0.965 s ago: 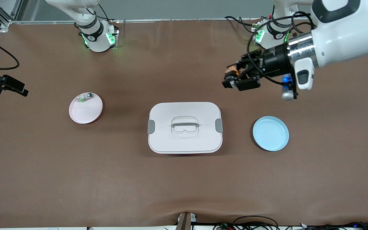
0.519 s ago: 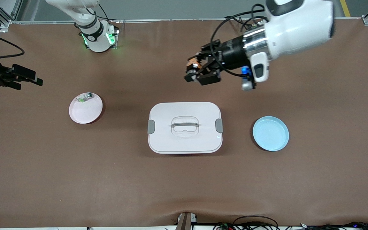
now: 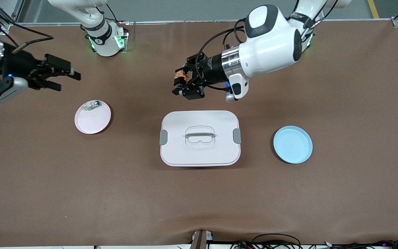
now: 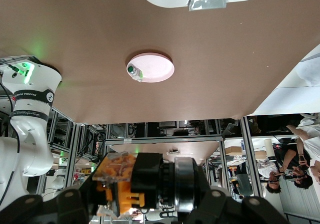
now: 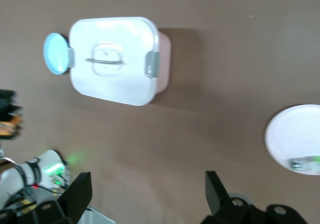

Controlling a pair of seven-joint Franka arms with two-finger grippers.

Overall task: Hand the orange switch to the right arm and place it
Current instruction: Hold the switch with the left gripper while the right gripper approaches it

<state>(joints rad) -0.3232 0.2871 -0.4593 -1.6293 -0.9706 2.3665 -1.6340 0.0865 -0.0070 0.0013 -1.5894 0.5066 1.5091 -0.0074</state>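
Between the jaws of the left gripper (image 3: 181,84), the orange switch (image 3: 180,76) rides clamped above the worktop (image 3: 199,200), just past the white lidded box (image 3: 200,138). Within the last second this arm has swung it from the blue plate's side of the table toward mid-table, while the right gripper (image 3: 66,76), jaws spread, has advanced above the pink plate (image 3: 92,117). The handover looks imminent.

Brown matte surface (image 3: 323,207), aluminium frame rail (image 3: 185,21) along its edge, grey floor (image 3: 185,8) past it.
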